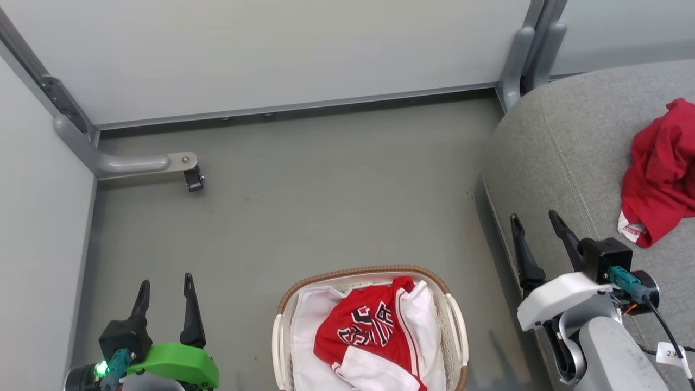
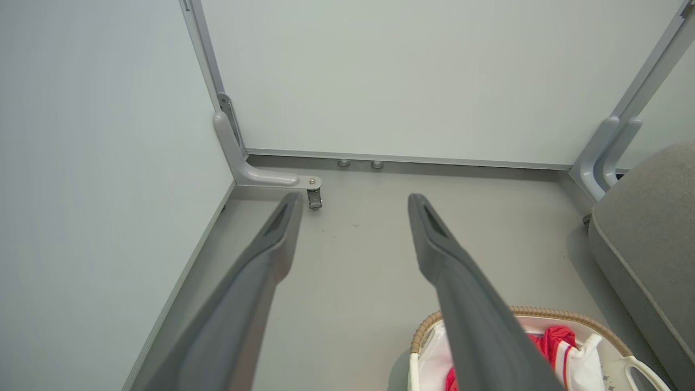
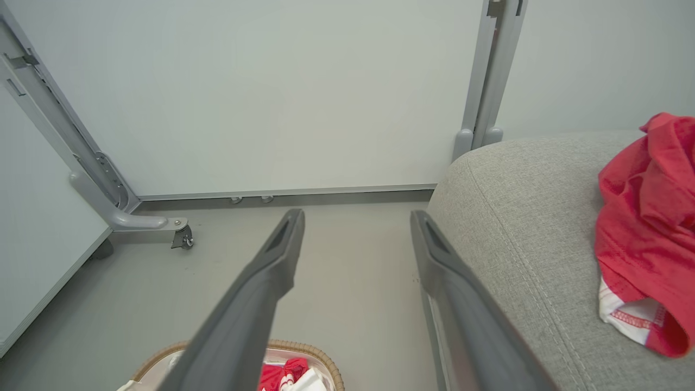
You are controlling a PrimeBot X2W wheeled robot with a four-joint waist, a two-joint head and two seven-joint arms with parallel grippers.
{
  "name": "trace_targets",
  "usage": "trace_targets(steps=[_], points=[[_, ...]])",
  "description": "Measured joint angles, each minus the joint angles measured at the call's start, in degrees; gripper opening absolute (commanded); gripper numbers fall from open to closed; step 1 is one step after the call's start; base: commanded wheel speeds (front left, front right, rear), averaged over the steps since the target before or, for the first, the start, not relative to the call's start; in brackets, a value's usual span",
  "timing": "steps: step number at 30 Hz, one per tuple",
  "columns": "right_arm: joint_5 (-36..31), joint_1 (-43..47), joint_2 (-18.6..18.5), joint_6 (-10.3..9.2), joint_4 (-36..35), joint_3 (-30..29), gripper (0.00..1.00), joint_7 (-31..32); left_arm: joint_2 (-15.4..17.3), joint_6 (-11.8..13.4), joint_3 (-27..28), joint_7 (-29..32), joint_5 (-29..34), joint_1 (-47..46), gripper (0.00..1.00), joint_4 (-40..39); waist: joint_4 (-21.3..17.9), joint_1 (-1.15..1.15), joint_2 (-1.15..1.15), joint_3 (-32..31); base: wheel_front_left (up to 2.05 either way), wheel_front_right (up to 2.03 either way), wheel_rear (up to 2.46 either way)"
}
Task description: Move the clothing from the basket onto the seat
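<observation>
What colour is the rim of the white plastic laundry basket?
Brown: the woven rim of the oval white perforated plastic basket, clearest in head view.

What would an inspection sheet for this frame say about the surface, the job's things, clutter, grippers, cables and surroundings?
Surface: grey floor, with the basket standing on it beside the sofa.
Job's things: red jersey with white sleeves in the basket, over a white sheet; red piece with a white edge lying on the sofa.
Clutter: nothing seen.
Grippers: left gripper open, holding nothing, left of the basket; right gripper open, holding nothing, by the sofa's edge.
Cables: black cable with a white tag at the right wrist.
Surroundings: pale partition panels; grey frame foot with a caster.
</observation>
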Motion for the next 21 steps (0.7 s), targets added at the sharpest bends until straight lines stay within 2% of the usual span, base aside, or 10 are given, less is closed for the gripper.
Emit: trace_targets(steps=[10, 21], points=[[-0.1, 2.6, 0.5, 0.00, -0.5, 0.3, 1.00, 0.0, 0.0, -0.1, -1.7, 0.0, -1.1, 1.8, 1.00, -0.4, 0.7, 0.00, 0.00, -1.9, 0.00, 0.00, 0.00], [0.0, -0.8, -0.1, 0.00, -1.7, 1.3, 1.00, 0.0, 0.0, -1.8, -6.3, 0.0, -2.5, -0.8, 1.00, 2.1, -0.6, 0.00, 0.00, 1.7, 0.00, 0.00, 0.00]])
